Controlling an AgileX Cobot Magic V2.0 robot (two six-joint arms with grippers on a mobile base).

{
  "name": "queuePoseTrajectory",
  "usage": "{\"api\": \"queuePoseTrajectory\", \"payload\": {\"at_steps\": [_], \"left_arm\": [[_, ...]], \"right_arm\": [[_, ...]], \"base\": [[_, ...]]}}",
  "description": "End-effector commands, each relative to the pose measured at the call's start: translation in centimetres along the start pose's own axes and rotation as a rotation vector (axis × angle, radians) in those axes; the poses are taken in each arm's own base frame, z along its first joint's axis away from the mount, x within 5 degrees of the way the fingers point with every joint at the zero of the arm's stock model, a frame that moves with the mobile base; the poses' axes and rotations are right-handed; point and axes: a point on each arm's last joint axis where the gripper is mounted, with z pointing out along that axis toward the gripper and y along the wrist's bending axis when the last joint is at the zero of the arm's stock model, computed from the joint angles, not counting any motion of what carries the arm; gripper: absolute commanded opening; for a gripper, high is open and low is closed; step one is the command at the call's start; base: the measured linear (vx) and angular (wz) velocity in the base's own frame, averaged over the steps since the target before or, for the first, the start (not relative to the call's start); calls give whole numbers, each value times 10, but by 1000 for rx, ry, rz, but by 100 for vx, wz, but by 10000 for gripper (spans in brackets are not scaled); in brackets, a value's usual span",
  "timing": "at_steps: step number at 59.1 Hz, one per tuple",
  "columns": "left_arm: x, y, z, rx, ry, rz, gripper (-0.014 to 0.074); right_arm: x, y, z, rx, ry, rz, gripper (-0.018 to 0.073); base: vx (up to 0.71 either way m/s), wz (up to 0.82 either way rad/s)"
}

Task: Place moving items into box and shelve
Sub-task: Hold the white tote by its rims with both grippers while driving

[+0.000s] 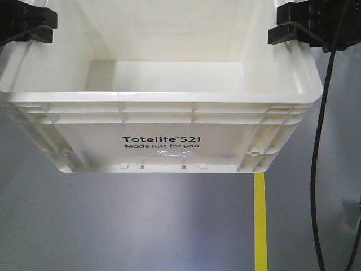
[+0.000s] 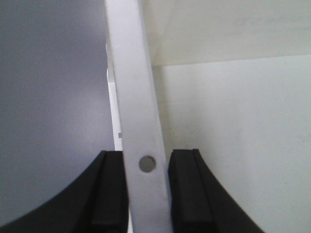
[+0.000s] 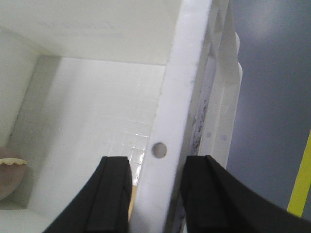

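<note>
The white box (image 1: 163, 121), printed "Totelife 521", hangs above the grey floor, held by its two side rims. My left gripper (image 1: 28, 25) is shut on the left rim (image 2: 138, 111), one black finger (image 2: 109, 194) on each side of the wall. At the opposite side my right gripper (image 1: 299, 25) is clamped on the right rim (image 3: 175, 121). Inside the box, the right wrist view shows the edge of a pink-brown plush toy (image 3: 8, 177) at the lower left. A yellow-orange sliver (image 3: 130, 204) shows beside the inner finger (image 3: 109, 199). In the front view the near wall hides both toys.
Grey floor lies below the box. A yellow floor line (image 1: 260, 220) runs toward me at the right, also seen as a yellow line (image 3: 301, 179) in the right wrist view. A black cable (image 1: 320, 169) hangs down along the right side.
</note>
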Motion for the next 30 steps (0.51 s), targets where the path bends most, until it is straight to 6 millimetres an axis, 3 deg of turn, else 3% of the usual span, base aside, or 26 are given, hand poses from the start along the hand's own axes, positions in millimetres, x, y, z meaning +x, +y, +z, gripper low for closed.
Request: {"api": "queuePoseTrajectory", "payload": {"at_steps": [1,30], "left_arm": [[-22,-14,-27,103,-218,-39,-16],[-22,-14,-27,103,-218,-39,-16]], "right_arm": [[-22,23,-32,-114,-223,28,-13],[-22,23,-32,-114,-223,28,-13]], "base": [[63,-6],[63,-14]]}}
